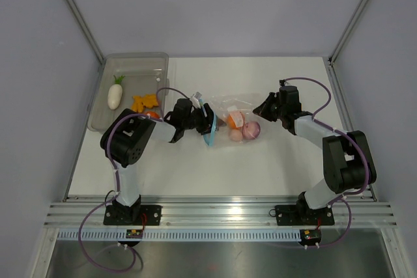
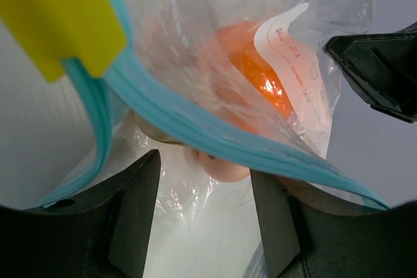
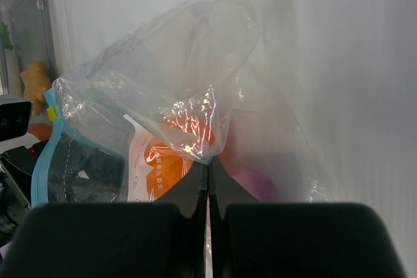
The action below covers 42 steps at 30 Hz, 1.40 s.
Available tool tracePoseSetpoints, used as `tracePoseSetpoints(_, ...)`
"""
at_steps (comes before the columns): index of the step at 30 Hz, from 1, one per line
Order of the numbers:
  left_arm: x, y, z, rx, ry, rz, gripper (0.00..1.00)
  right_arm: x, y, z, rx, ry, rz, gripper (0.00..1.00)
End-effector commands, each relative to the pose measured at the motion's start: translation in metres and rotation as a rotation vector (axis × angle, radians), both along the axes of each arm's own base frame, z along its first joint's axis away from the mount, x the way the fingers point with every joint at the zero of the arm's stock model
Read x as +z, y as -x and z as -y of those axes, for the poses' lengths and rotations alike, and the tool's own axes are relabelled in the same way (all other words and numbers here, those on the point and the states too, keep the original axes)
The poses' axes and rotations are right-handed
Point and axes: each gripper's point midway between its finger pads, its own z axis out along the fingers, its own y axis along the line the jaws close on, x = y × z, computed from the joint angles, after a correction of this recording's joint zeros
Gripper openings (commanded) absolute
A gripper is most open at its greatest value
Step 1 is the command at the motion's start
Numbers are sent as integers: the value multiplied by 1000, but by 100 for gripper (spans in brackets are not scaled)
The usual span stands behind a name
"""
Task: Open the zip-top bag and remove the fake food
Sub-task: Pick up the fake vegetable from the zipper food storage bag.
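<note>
Two grippers are on the zip-top bag [image 1: 238,110], which lies mid-table in the centre of the overhead view.

- Right gripper [image 1: 264,107]: reaches in from the right of the frame. Its wrist view shows the jaws pressed together with a fold of the bag's clear film pinched at their tips.
- Left gripper [image 1: 203,122]: sits at the bag's left end, at the mouth. From its wrist camera I see both fingers [image 2: 130,213] standing apart at the bottom of the frame. Crinkled film lies between them, and the light blue zip strip [image 2: 195,128] runs diagonally across just above. I cannot tell whether either finger is inside the mouth.
- Obstruction: a yellow tab [image 2: 58,17] on the strip fills the upper left of that wrist view and blocks part of it.
- Fake food [image 1: 242,128] in the bag: an orange piece [image 1: 234,119], a pinkish egg [image 1: 235,135] and a purple onion [image 1: 251,130]. They are bunched together between the two grippers.
- Upper left of the overhead view: a smoky-grey tray [image 1: 133,62] holds a white radish [image 1: 115,94] and yellow-orange pieces [image 1: 144,101]. The left arm passes just beside the tray's lower right corner, and a small red-orange bit [image 1: 152,115] shows there, half hidden by the arm.
- White table [image 1: 273,167]: lies under the bag and the tray.
</note>
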Motion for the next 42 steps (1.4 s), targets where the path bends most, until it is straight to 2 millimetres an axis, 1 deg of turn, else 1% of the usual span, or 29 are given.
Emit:
tracePoseSetpoints(1, 17, -11, 12, -9, 39, 45, 60, 15, -6, -6, 15, -20, 58, 0)
tracePoseSetpoints(5, 13, -13, 14, -14, 30, 37, 59, 15, -6, -7, 15, -19, 57, 0)
tracePoseSetpoints(12, 7, -17, 15, -16, 4, 30, 51, 17, -5, -9, 18, -4, 67, 0)
tracePoseSetpoints(13, 6, -17, 15, -17, 0, 26, 47, 17, -5, -9, 18, -1, 68, 0)
tracePoseSetpoints(15, 5, -18, 15, -19, -5, 25, 43, 16, -5, -9, 19, 3, 68, 0)
tracePoseSetpoints(16, 2, -16, 15, -22, -12, 12, 39, 17, -5, -9, 19, 2, 69, 0)
tracePoseSetpoints(21, -3, -17, 17, -29, -13, -5, 36, 19, -5, -9, 20, 3, 76, 0)
tracePoseSetpoints(22, -2, -16, 17, -30, -13, -5, 33, 18, -5, -10, 22, 5, 74, 0)
tracePoseSetpoints(23, -3, -15, 17, -34, -13, -6, 28, 19, -5, -9, 20, 3, 74, 0)
tracePoseSetpoints(27, -2, -14, 17, -36, -6, -3, 20, 20, -5, -9, 23, 4, 77, 0)
tracePoseSetpoints(31, 1, -13, 16, -37, 1, 6, 16, 19, -4, -10, 27, 3, 74, 0)
tracePoseSetpoints(37, 3, -14, 17, -36, 4, 12, 15, 19, -5, -10, 28, 4, 76, 0)
tracePoseSetpoints(39, 2, -14, 17, -36, 2, 12, 11, 19, -4, -11, 30, 5, 76, 0)
tracePoseSetpoints(40, 2, -14, 17, -38, 3, 11, 5, 20, -5, -10, 29, 6, 79, 0)
tracePoseSetpoints(42, 4, -14, 17, -40, 7, 22, 0, 19, -4, -10, 31, 6, 77, 0)
